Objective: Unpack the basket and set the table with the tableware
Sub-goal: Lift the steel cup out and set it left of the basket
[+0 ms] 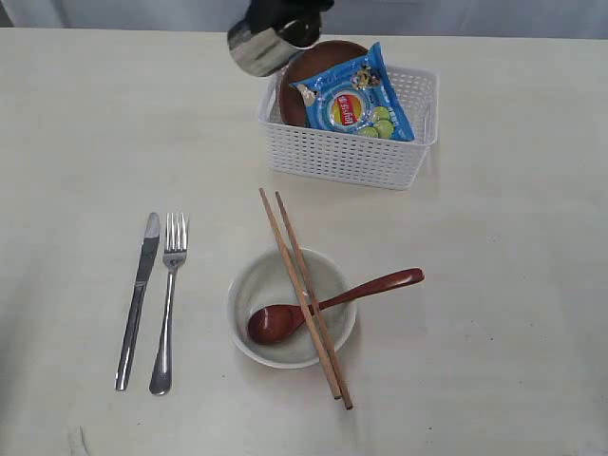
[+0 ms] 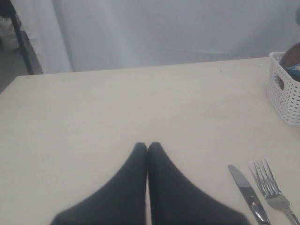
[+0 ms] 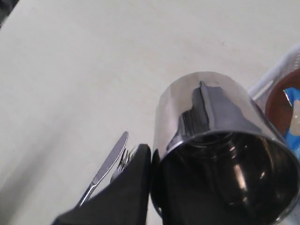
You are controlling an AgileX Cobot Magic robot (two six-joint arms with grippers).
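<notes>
My right gripper is shut on the rim of the shiny steel cup, which hangs tilted above the basket's left end. In the right wrist view one finger lies outside the cup and the other inside it. The brown plate leans inside the basket. On the table lie the knife and fork side by side. The off-white bowl holds the wooden spoon, and the chopsticks rest across it. My left gripper is shut and empty above bare tabletop.
A blue chip bag leans against the plate in the basket. The left wrist view shows the basket's end far off, with the knife and fork nearer. A pale curtain backs the table's far edge.
</notes>
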